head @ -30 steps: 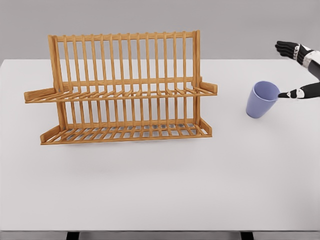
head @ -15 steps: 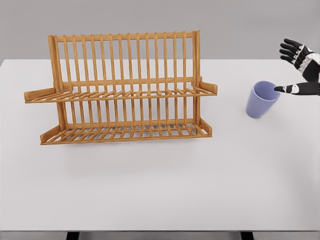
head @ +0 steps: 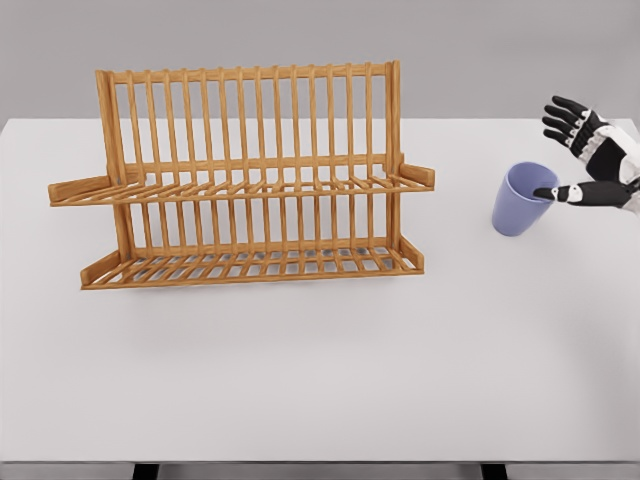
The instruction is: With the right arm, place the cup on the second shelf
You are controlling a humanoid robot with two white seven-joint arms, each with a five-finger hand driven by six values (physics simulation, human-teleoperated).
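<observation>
One cup stood tilted on the table, right of the rack. Right hand spread beside its rim, holding nothing, apparently positioned for grasping.

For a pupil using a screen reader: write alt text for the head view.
A robot's right hand, fingers spread, reaches in from the right edge, thumb at the rim of a tilted lilac cup on a white table. Left of the cup stands an empty two-tier wooden dish rack.
</observation>
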